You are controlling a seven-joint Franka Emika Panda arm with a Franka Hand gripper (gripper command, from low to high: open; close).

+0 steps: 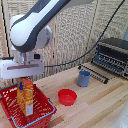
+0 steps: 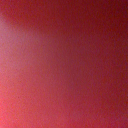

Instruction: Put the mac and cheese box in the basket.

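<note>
My gripping tool [image 1: 23, 80], a white boxy hand on a bulky white and grey arm, hangs over the red lattice container [image 1: 44, 107] at the exterior view's lower left. Its fingers sit at the top of the mac and cheese carton [image 1: 26, 98]. The orange-yellow carton stands upright, with its lower part down inside the container. The gripping tool appears shut on the carton's top edge. The wrist view is filled by a red blur [image 2: 64, 64], too close to make out.
A small red bowl [image 1: 67, 96] lies on the wooden table to the exterior view's right of the container. A blue cup [image 1: 84, 78] stands behind it. A toaster oven [image 1: 112, 56] and a wire rack [image 1: 95, 73] are at the back right.
</note>
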